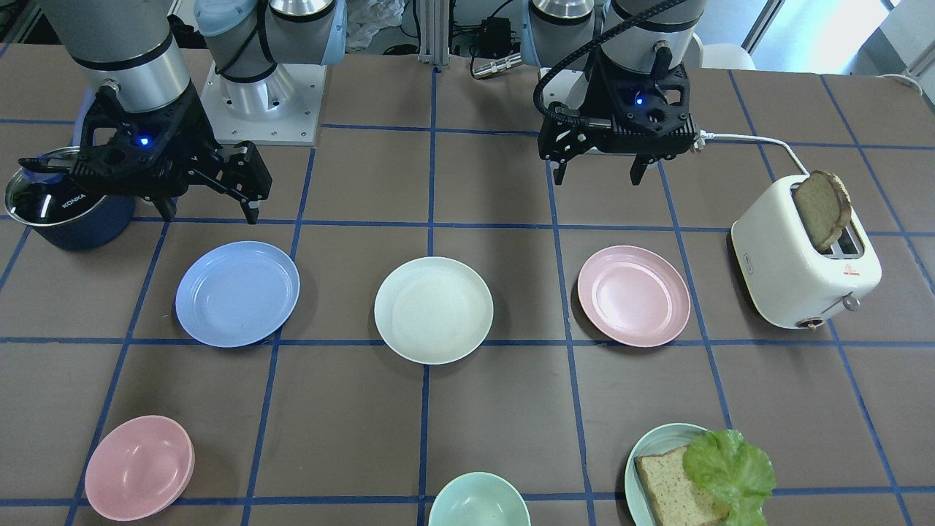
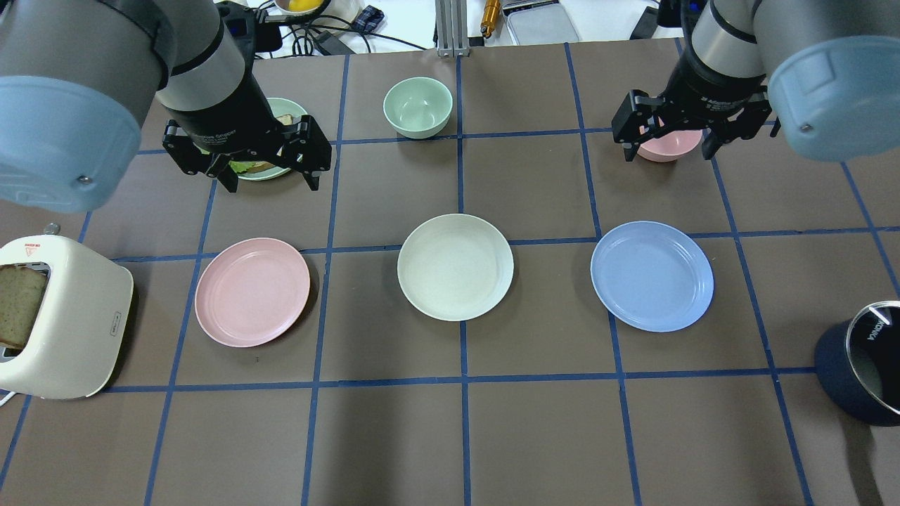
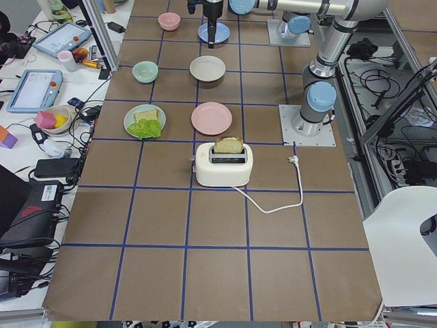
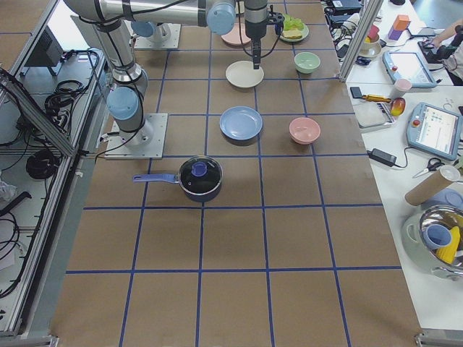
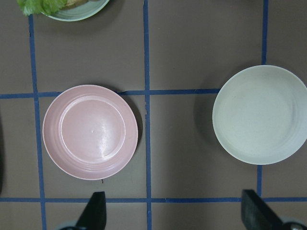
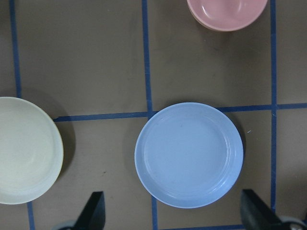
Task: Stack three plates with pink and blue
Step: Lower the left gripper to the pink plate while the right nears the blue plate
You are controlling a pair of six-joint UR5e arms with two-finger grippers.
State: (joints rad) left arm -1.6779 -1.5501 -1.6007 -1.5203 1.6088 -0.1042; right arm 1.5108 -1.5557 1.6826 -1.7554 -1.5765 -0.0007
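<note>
Three shallow plates lie in a row on the brown table. The pale pink plate (image 1: 634,296) (image 2: 252,292) (image 5: 90,132), the cream-white plate (image 1: 433,310) (image 2: 455,267) (image 5: 261,115) (image 6: 26,151) and the light blue plate (image 1: 237,294) (image 2: 652,275) (image 6: 188,154) are apart from one another. My left gripper (image 1: 597,179) (image 2: 271,184) (image 5: 172,193) hangs open and empty above the table between the pink and cream plates. My right gripper (image 1: 210,215) (image 2: 666,154) (image 6: 171,193) hangs open and empty over the blue plate's edge on the robot's side.
A white toaster (image 1: 803,270) (image 2: 60,316) with a bread slice stands beyond the pink plate. A pale teal plate (image 1: 643,453) holds bread and lettuce. A pink bowl (image 1: 139,467) and a mint bowl (image 1: 478,500) sit on the operators' side. A dark lidded pot (image 1: 69,208) (image 2: 861,372) stands near the right arm.
</note>
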